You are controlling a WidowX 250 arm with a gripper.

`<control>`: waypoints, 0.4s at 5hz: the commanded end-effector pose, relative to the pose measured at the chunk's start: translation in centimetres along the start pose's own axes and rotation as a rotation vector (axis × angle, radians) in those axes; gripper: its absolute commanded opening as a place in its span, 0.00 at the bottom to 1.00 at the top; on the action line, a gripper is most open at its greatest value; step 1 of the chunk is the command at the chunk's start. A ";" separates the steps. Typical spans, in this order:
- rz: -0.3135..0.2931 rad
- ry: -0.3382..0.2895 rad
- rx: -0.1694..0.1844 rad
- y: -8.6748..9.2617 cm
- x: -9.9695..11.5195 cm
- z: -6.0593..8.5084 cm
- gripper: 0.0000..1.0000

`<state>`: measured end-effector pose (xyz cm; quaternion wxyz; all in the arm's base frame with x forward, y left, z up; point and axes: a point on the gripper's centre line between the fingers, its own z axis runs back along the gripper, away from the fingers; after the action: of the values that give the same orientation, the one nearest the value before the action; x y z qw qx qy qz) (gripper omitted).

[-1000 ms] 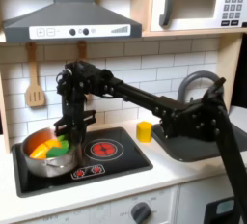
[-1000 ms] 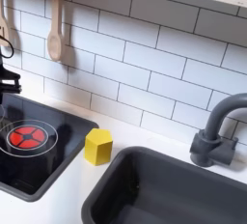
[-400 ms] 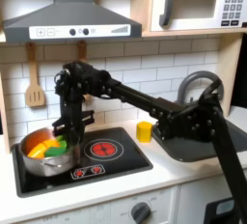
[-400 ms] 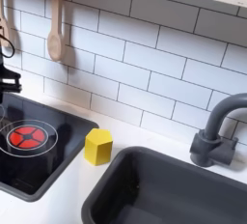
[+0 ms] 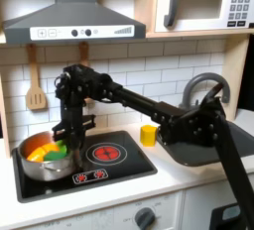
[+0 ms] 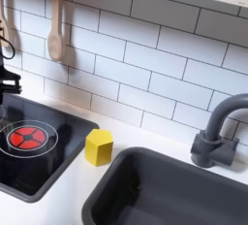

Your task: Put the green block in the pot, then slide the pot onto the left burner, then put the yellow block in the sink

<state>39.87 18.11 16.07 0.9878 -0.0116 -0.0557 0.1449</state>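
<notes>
One gripper [image 5: 67, 135], down at the pot [image 5: 48, 159] rim; can't tell whether its jaws are parted or gripping. Green block [image 5: 59, 149] sits inside the pot, which covers the left burner zone. Likely mid-slide: keep contact low, push level. Yellow block [image 6: 98, 146] waits between cooktop [image 6: 29, 166] and sink [image 6: 165, 195].

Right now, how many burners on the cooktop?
2. One red burner lies bare at the cooktop's right in the first exterior view; the other sits under the pot at its left, mostly hidden.
</notes>
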 end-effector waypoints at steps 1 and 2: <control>-0.007 0.001 -0.004 -0.4 0.1 -0.2 0.00; -0.006 0.001 -0.001 -0.4 0.1 -0.2 0.00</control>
<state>40.10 18.12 16.01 0.9877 -0.0115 -0.0589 0.1441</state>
